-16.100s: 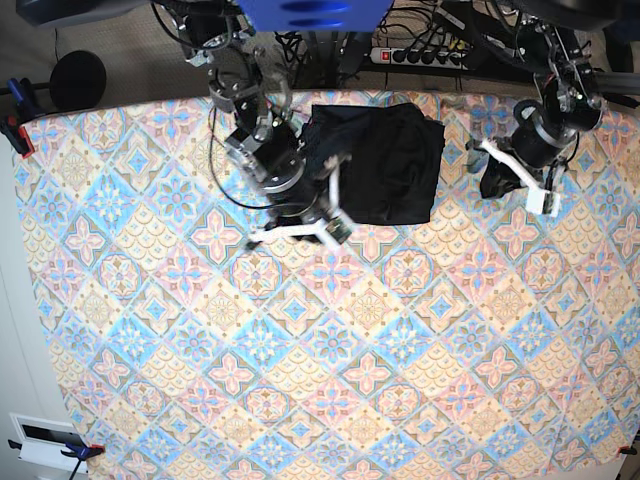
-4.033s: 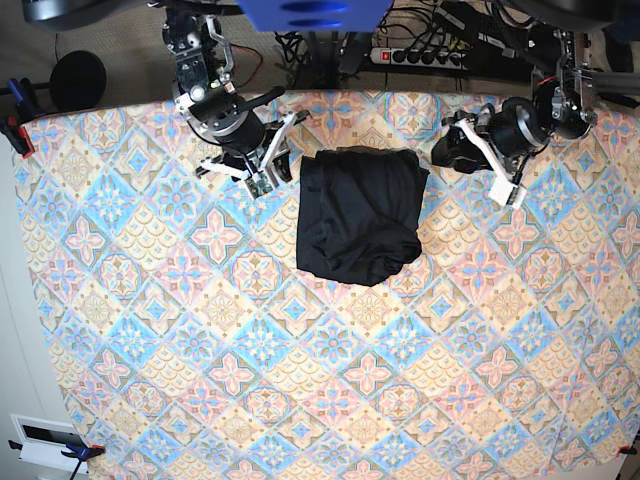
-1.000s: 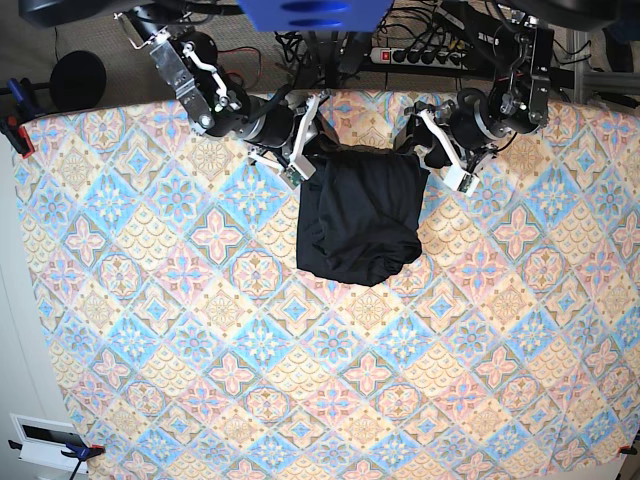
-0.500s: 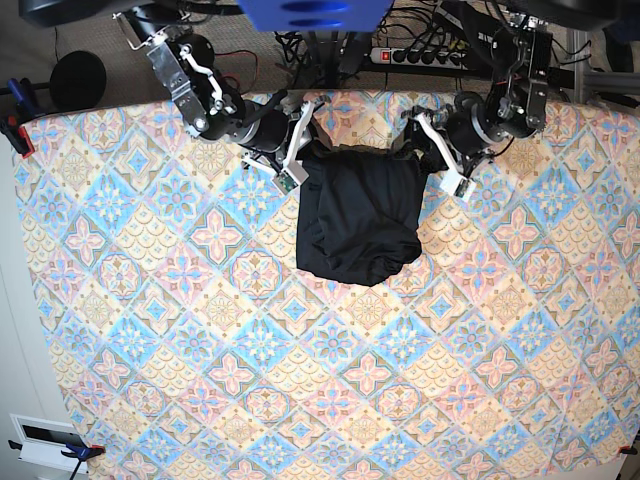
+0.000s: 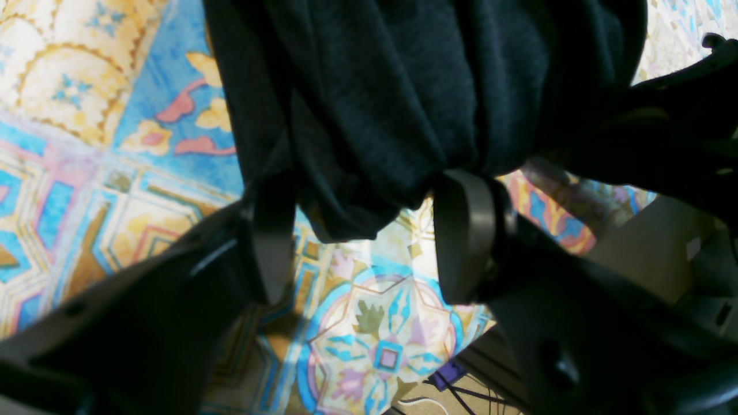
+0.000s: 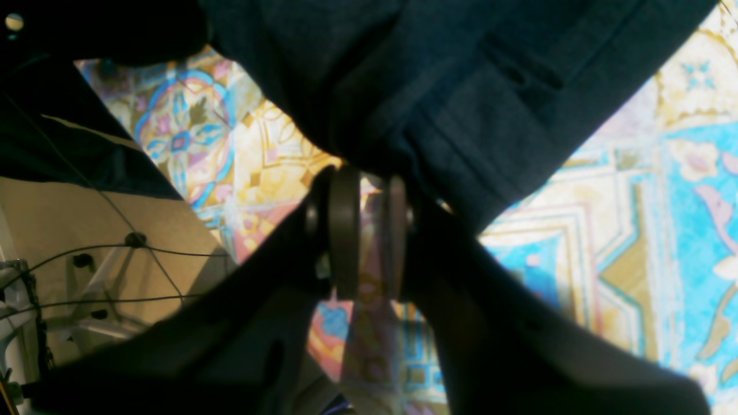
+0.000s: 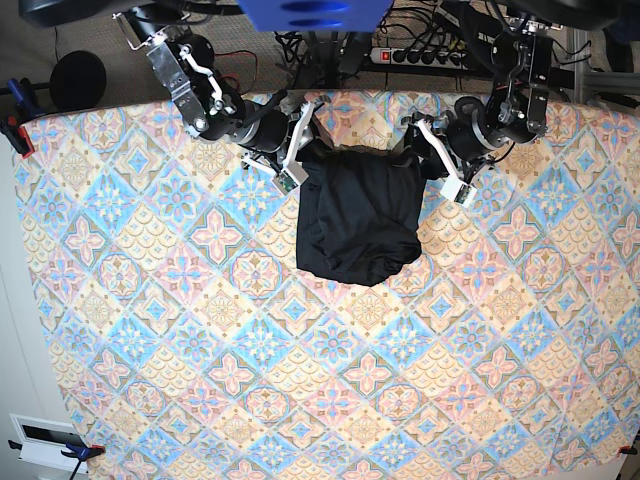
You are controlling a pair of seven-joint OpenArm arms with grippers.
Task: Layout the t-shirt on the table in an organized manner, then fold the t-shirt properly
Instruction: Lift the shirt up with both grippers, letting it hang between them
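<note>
Now drawn in at the far corners of the bunched t-shirt [image 7: 358,215] on the table [image 7: 300,380]: left gripper [image 5: 369,230] wide around a corner, right gripper [image 6: 366,230] narrow under the hem, pinch unclear, probably before spreading.

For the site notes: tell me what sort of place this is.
Most likely a robotics lab or test bench, not a home. Two robot arms work a black t-shirt on a table spread with a patterned cloth. Behind it lie a power strip and tangled cables; clamps pin the cloth's edge.
</note>
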